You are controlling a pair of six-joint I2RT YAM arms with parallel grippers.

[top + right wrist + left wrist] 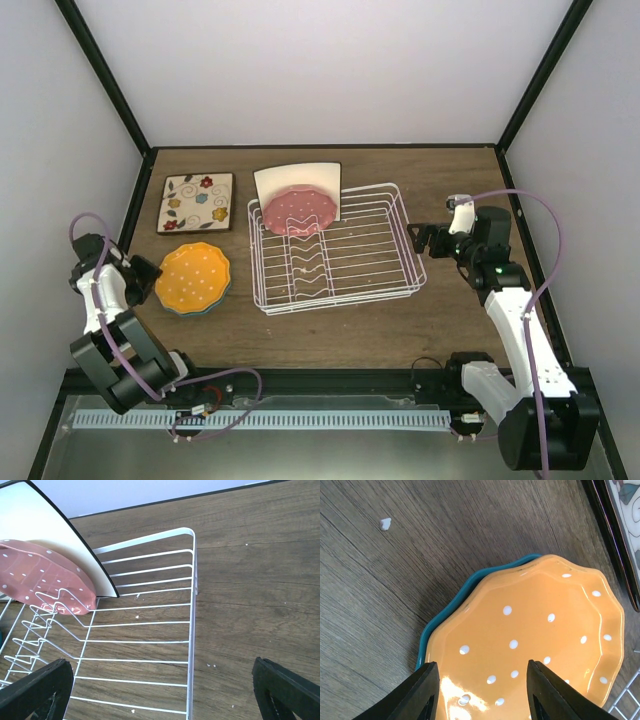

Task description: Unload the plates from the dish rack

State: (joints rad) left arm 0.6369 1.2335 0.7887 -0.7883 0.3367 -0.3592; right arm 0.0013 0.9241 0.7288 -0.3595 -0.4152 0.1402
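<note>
Near left, the left gripper (481, 680) holds its jaws apart and empty over the orange plate (193, 277), which is stacked on the blue plate (447, 612). The right gripper (161, 692), jaws spread and empty, hovers by the dish rack's (342, 300) right end. Farther back, a floral plate (197, 202) lies unloaded at far left, but the pink plate (297, 210) and cream square plate (300, 175) are not yet out of the rack.

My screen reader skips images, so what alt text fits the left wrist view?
An orange scalloped plate with white dots lies on a blue plate on the wooden table. The left gripper stands open over its near edge.
</note>
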